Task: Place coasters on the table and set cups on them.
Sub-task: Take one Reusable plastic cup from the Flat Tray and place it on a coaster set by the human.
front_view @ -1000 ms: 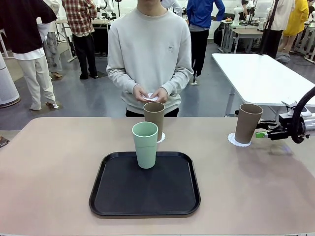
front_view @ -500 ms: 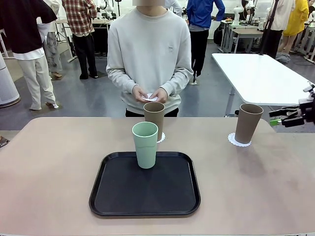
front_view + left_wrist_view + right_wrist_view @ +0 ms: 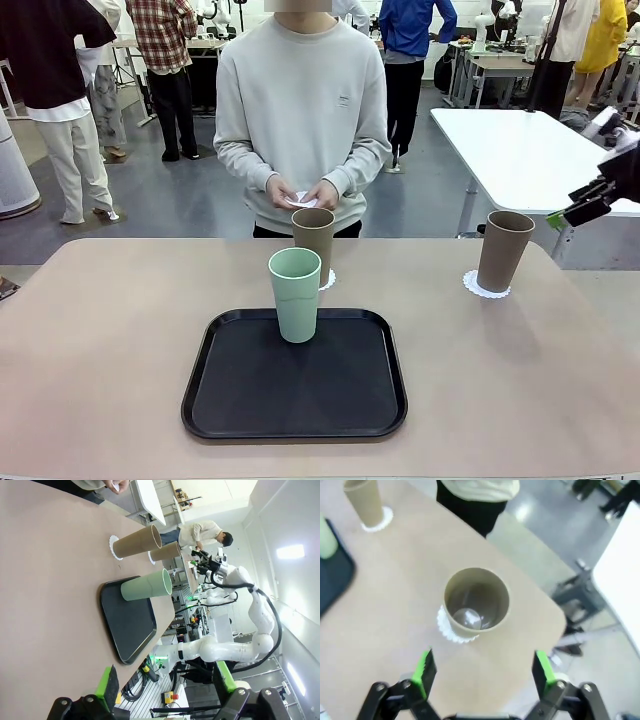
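Beige tabletop [image 3: 100,330]: brown-tan matte tumbler [image 3: 503,250] sits on lacy white paper doily [image 3: 478,290]; pale mint tumbler [image 3: 295,294] on black tray [image 3: 230,410]. R gripper [image 3: 484,672] & L gripper [image 3: 167,682]: fingers wide, empty. Risk: mint cup set down w/o last doily [image 3: 304,199], which is in person's hands.

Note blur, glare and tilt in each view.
Front view: sharp and evenly lit across the black square tray. Left wrist view: rolled sideways, ceiling light glaring at the right. Right wrist view: soft with blur, looking down into the tall brown-tan tumbler on its lacy white paper doily.
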`<state>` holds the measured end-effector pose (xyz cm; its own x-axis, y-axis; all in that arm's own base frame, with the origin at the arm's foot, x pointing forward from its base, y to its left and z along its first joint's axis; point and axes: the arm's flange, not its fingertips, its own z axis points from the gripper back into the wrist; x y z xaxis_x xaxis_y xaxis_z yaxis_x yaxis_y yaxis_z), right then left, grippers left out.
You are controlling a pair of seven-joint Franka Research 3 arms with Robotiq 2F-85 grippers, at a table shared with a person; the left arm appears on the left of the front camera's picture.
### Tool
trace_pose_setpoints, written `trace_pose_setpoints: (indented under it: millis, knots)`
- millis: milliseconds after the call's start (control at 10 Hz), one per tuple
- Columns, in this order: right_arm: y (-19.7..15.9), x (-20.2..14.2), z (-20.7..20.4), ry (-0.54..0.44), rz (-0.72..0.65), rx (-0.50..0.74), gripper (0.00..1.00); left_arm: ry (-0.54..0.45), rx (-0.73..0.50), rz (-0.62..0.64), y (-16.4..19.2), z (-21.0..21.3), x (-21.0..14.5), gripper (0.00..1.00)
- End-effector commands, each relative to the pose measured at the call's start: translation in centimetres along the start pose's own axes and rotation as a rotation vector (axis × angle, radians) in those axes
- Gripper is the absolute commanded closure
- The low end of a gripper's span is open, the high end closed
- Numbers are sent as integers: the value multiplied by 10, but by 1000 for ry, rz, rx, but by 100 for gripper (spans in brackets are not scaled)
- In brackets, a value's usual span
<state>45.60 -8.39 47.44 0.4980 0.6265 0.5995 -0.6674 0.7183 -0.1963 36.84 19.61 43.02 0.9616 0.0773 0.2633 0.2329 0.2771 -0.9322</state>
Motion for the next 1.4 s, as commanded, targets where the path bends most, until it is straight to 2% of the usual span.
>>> trace_pose_setpoints:
  millis: [0,200,500,600,700,800,900,1000,1300]
  knots:
    - [36,27,22,182,-39,23,0,-5,-5,-5,-1,2,0,0]
    - [58,47,34,251,2,-32,0,-5,-5,-5,-1,2,0,0]
    - [65,59,48,365,47,-95,0,-5,-5,-5,-1,2,0,0]
    - [71,58,55,449,106,-67,0,-5,-5,-5,-1,2,0,0]
    - [72,58,56,451,101,-65,0,-5,-5,-5,-1,2,0,0]
    - [69,55,53,479,52,-28,0,-5,-5,-5,-1,2,0,0]
    - [61,54,48,466,45,22,0,-5,-5,-5,-1,2,0,0]
    - [71,52,52,451,98,-51,0,-5,-5,-5,-1,2,0,0]
    - [71,52,52,451,98,-51,0,-5,-5,-5,-1,2,0,0]
